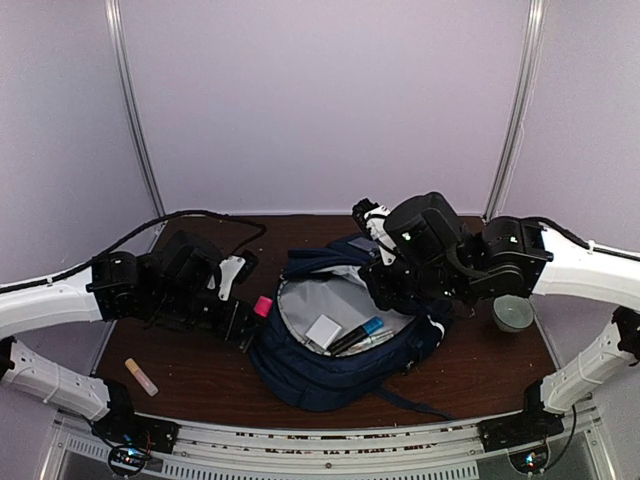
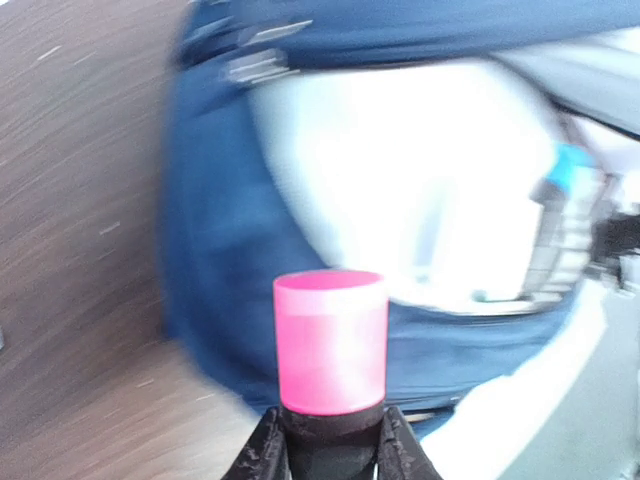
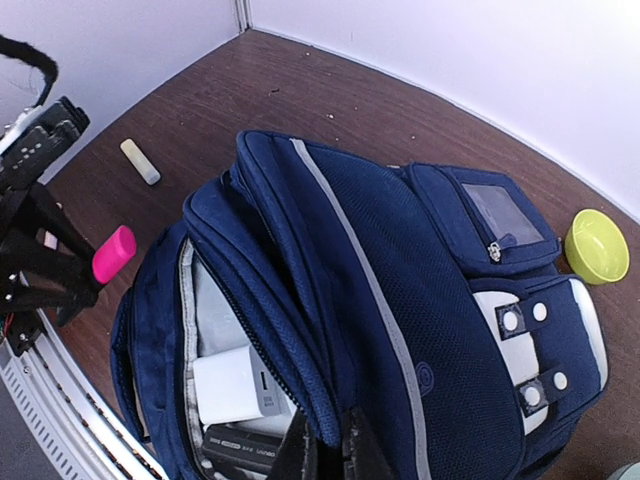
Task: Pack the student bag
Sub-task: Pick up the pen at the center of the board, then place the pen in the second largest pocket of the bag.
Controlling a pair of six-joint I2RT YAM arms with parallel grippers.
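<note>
The navy-blue student bag point(image 1: 330, 370) lies open in the table's middle, its grey lining showing. Inside lie a white box point(image 1: 323, 330) and pens with a blue cap point(image 1: 371, 325). My left gripper point(image 1: 250, 316) is shut on a pink-capped marker point(image 1: 263, 306) and holds it just at the bag's left rim; in the left wrist view the pink cap point(image 2: 330, 340) sticks out from the fingers toward the bag point(image 2: 215, 250). My right gripper point(image 3: 330, 455) is shut on the bag's upper flap edge point(image 3: 300, 330), holding the opening apart. The white box point(image 3: 235, 385) also shows in the right wrist view.
A yellowish stick point(image 1: 141, 376) lies on the table at front left, also in the right wrist view point(image 3: 140, 161). A green bowl point(image 3: 597, 245) sits beyond the bag; a grey-green bowl point(image 1: 513, 313) stands at the right. Walls close the back and sides.
</note>
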